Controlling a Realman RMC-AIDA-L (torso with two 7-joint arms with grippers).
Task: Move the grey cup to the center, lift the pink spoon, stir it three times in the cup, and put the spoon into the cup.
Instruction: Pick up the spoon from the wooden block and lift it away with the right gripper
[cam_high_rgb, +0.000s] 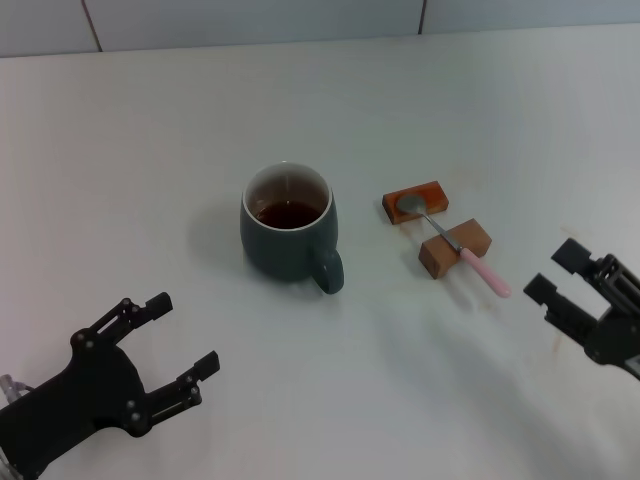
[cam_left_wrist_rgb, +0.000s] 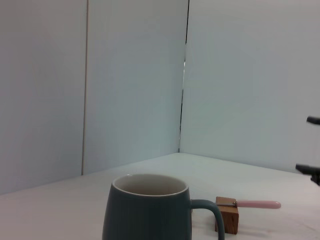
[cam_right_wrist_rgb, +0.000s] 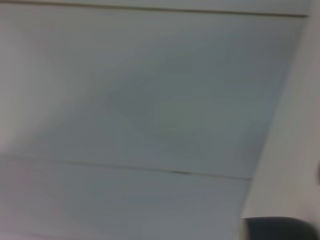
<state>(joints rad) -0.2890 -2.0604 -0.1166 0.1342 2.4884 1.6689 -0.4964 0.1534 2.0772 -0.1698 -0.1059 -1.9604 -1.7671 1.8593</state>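
Observation:
The grey cup stands upright near the middle of the white table, its handle toward me, dark reddish-brown liquid inside. It also shows in the left wrist view. The pink spoon lies to its right across two wooden blocks, silver bowl on the far block, pink handle toward my right gripper; it also shows in the left wrist view. My left gripper is open and empty at the near left, apart from the cup. My right gripper is open and empty, just right of the spoon's handle end.
Two brown wooden blocks carry the spoon: the far block and the near block. The white table runs back to a pale tiled wall. The right wrist view shows mostly pale wall panels.

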